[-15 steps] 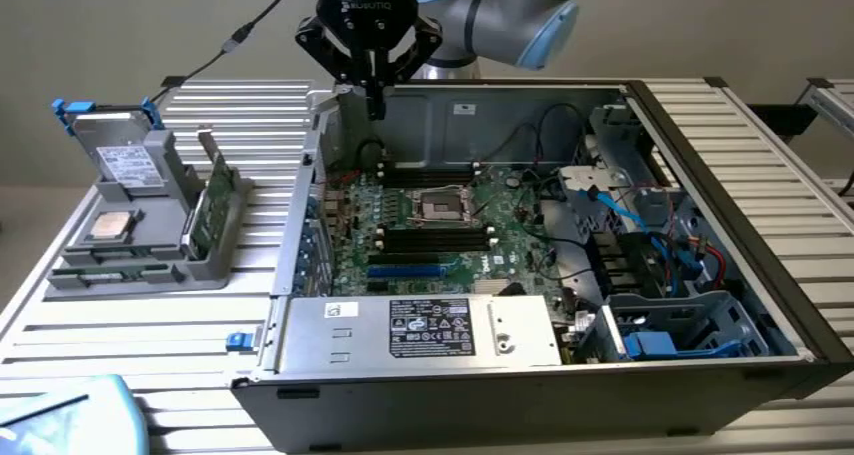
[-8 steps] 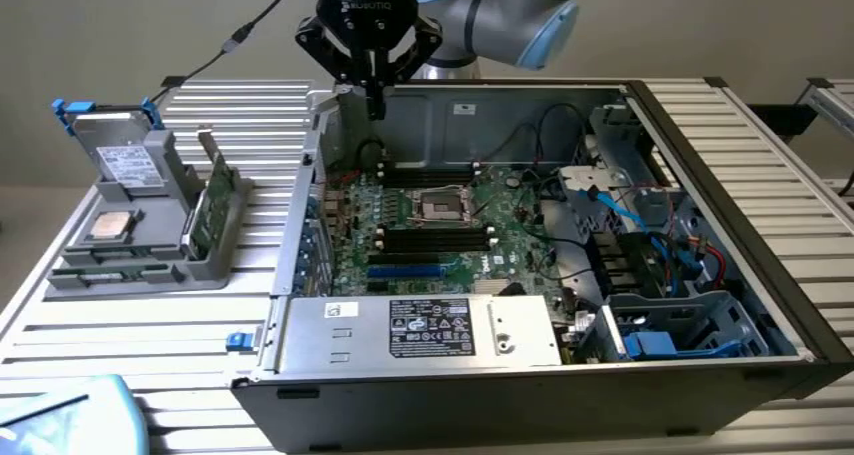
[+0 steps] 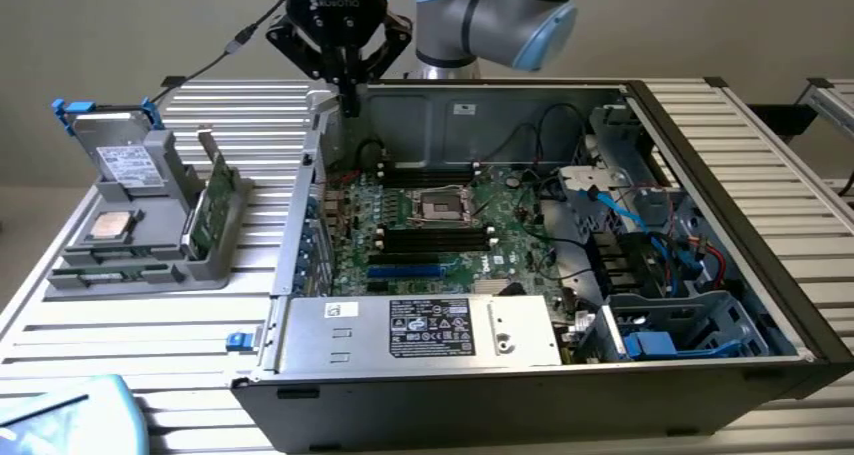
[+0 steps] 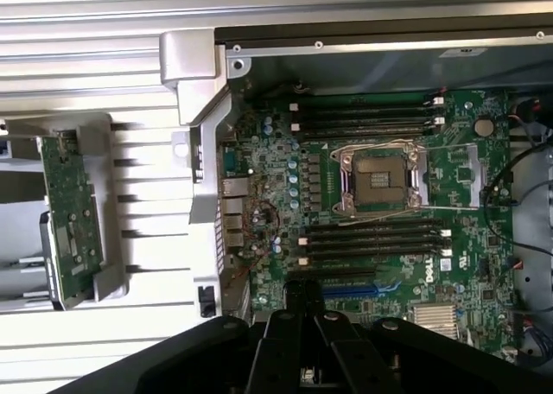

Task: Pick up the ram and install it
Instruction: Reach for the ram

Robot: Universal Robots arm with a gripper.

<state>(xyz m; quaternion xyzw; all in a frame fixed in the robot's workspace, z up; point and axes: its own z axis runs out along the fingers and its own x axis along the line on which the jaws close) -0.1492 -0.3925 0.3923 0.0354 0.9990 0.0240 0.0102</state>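
Note:
My gripper (image 3: 350, 103) hangs shut above the back corner of the open computer case (image 3: 747, 275), on the exterior view's left. I see nothing between its black fingers (image 4: 304, 301). Below lies the green motherboard (image 4: 380, 264), with long black slots on both sides of the processor socket (image 4: 380, 180). A narrow dark-green strip (image 3: 118, 272) lying flat at the front of the grey holder (image 3: 80, 275) may be the ram; I cannot tell for sure. A broader green card (image 3: 214, 203) stands upright in that holder, well away from the gripper.
The case holds a silver power supply (image 3: 420, 330), blue drive cages (image 3: 681, 335) and loose cables (image 3: 641, 215). A hard drive sits in the holder. The ribbed metal table (image 3: 134, 345) spreads around the case. A pale blue object (image 3: 60, 420) lies at the front.

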